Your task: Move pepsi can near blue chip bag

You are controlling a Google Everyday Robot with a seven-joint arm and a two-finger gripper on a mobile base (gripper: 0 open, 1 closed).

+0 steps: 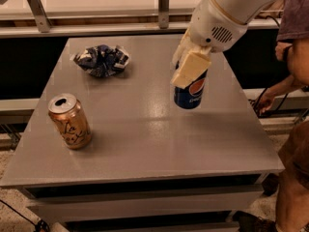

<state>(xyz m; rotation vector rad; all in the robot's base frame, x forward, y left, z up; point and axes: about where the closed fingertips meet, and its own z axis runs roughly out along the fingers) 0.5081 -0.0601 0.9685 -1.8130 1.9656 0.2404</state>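
The pepsi can (192,94), dark blue with a round red, white and blue logo, hangs upright a little above the right middle of the grey table (145,144). My gripper (189,67) is shut on the can's upper part, with a cream finger (191,69) across its front; the can's top is hidden by it. The blue chip bag (101,60), wrinkly dark blue and white, lies at the table's back left, well to the left of the can.
A gold-orange can (70,121) with script lettering stands upright near the table's front left. A person (294,105) stands close to the table's right edge. A rail with metal posts (163,6) runs behind the table.
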